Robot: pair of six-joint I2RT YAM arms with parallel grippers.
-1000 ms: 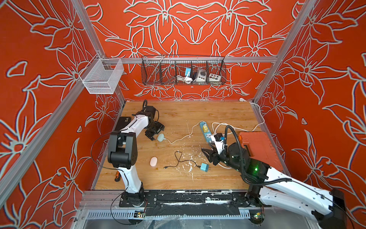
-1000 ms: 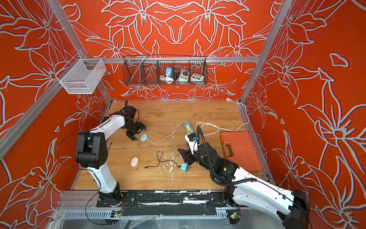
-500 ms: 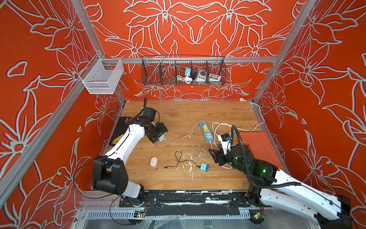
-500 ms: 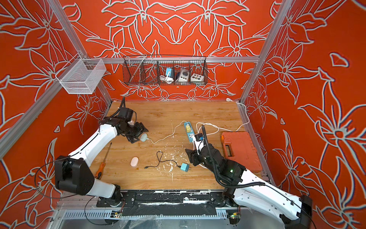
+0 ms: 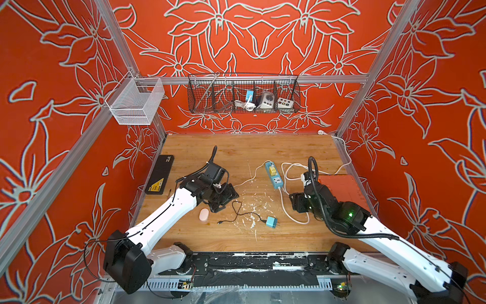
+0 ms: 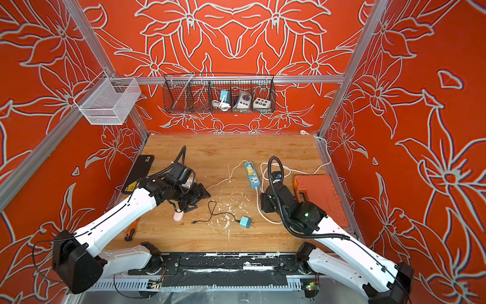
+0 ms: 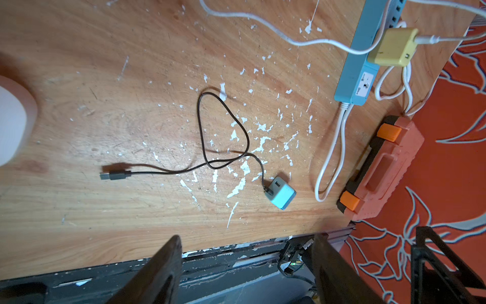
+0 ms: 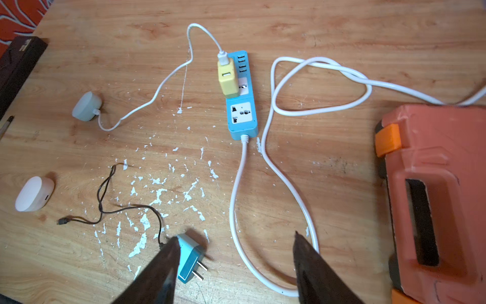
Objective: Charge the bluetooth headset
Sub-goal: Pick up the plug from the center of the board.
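Observation:
The bluetooth headset's white oval case [image 5: 203,214] [image 8: 34,193] lies on the wooden table, with nothing plugged into it. Just right of it, a thin black cable [image 7: 210,147] runs to a loose blue plug adapter [image 5: 271,222] [image 8: 190,259]. A blue power strip [image 5: 273,175] [image 8: 240,92] carries a yellow adapter [image 8: 228,81], whose white lead ends at a grey-green case [image 8: 86,106]. My left gripper [image 5: 223,200] [image 7: 247,239] hovers open and empty just behind the white case. My right gripper [image 5: 295,202] [image 8: 235,237] stands open and empty, right of the blue adapter.
An orange tool case [image 5: 339,189] lies at the right edge and a flat black box [image 5: 160,177] at the left. A screwdriver [image 6: 130,233] rests front left. The strip's white cord [image 8: 273,171] loops beneath my right gripper. A wire basket [image 5: 243,97] hangs on the back wall.
My left gripper has swung from the grey-green case towards the front and centre, near the white case. My right gripper has drawn back to the right, away from the blue adapter, and opened wider.

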